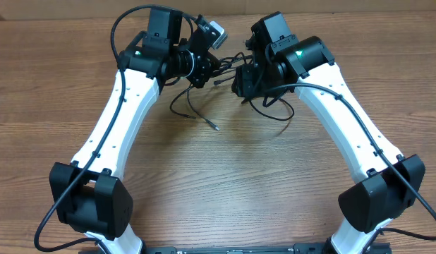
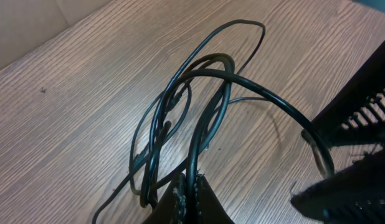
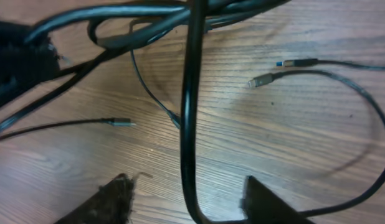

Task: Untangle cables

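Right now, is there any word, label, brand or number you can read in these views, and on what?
None: no readable text in any view. The cables, their plug ends, the arms and the wooden table carry no visible print; each arm shows only a green light.

A brown wood-grain counter [image 1: 218,183] fills the overhead view, its grain running left to right in long darker and lighter streaks. Along the far edge lies a paler band [image 1: 70,5]. The left wrist view shows the same counter [image 2: 74,124] with the grain slanting, one small dark speck [image 2: 43,90] on it, and a pale grey surface [image 2: 27,25] beyond its edge at upper left. In the right wrist view the counter [image 3: 286,143] shows a soft sheen and faint shadows.
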Tool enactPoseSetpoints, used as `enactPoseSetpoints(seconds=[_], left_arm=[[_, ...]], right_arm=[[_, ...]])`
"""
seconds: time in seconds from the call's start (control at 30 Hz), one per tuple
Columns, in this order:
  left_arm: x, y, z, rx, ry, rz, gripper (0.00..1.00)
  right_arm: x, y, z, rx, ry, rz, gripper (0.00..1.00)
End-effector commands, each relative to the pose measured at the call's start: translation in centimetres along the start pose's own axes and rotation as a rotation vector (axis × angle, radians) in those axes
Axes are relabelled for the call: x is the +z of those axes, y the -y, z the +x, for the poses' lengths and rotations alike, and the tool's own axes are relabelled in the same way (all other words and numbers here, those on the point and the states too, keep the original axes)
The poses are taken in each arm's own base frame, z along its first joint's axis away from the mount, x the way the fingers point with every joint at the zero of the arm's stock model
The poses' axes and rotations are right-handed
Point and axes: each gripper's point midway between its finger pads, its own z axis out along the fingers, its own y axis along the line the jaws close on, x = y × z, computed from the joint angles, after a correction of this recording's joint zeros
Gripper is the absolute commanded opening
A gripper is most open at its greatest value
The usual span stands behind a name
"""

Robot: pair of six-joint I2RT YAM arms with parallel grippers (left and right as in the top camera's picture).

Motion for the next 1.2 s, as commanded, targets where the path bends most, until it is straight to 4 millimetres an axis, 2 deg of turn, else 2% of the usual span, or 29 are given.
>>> enactPoseSetpoints(seconds=[0.0, 0.2, 0.3, 0.4, 0.43, 0.77, 1.0, 1.17], left_arm=[[-1.9, 0.9, -2.3, 0.024, 0.063, -0.010, 0.04], [-1.8, 1.0, -2.4, 0.028, 0.065, -0.008, 0.04], [-1.8, 1.1, -2.4, 0.029, 0.065, -0.007, 0.04], [-1.8, 1.0, -2.4, 0.029, 0.064, -0.008, 0.04], [-1.8, 1.0, -2.4, 0.029, 0.063, -0.010, 0.04], [-2.0, -1.5, -0.8, 0.008, -0.017, -0.160, 0.04], [-2.5, -3.4, 0.8, -0.009, -0.092, -0.276, 0.04], [-2.9, -4.3, 1.1, -0.019, -0.099, -0.308, 0.04]], right_arm=[[-0.3, 0.0, -0.1, 0.000, 0.014, -0.005, 0.47], [2.4, 1.0, 1.0, 0.010, -0.013, 0.006, 0.45], [3.1, 1.3, 1.2, 0.011, -0.017, 0.011, 0.28], [3.0, 1.8, 0.9, 0.010, 0.001, 0.040, 0.06], [3.0, 2.1, 0.8, 0.009, 0.006, 0.054, 0.04], [1.6, 7.0, -0.5, 0.042, 0.077, 0.277, 0.04], [-2.0, 12.0, -2.1, 0.168, 0.163, 0.368, 0.04], [-4.6, 16.7, -2.9, 0.277, 0.209, 0.410, 0.04]])
